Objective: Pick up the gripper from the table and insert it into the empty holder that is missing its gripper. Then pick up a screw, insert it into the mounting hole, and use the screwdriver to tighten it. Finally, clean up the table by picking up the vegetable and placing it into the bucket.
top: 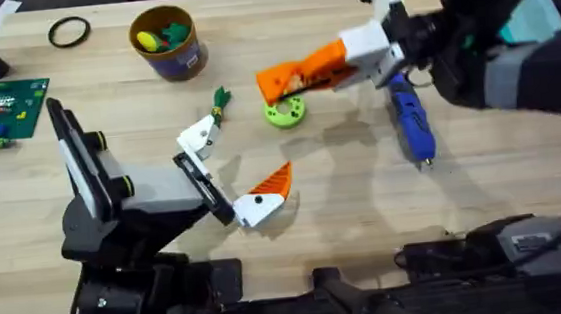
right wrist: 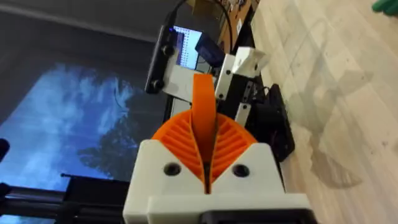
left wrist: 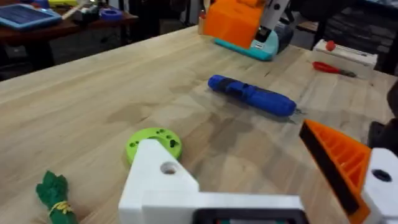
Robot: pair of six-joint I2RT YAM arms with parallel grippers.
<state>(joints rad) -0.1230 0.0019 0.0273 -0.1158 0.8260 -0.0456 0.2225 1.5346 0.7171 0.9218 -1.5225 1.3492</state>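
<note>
Right pincer (top: 289, 79): pads clamped on the orange gripper (right wrist: 204, 121), aloft over the desk (top: 364, 201). Left pincer (top: 231, 166): spread apart, bare holder (top: 199, 135) awaiting. Advise aligning wedge squarely before seating.

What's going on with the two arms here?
The right gripper is shut on the small orange finger tip and holds it above the table near the lime-green disc. The left gripper is open, and its bare white holder has no tip in it yet. The blue screwdriver and the green toy vegetable lie untouched on the table, and the bucket stands farther back.
</note>
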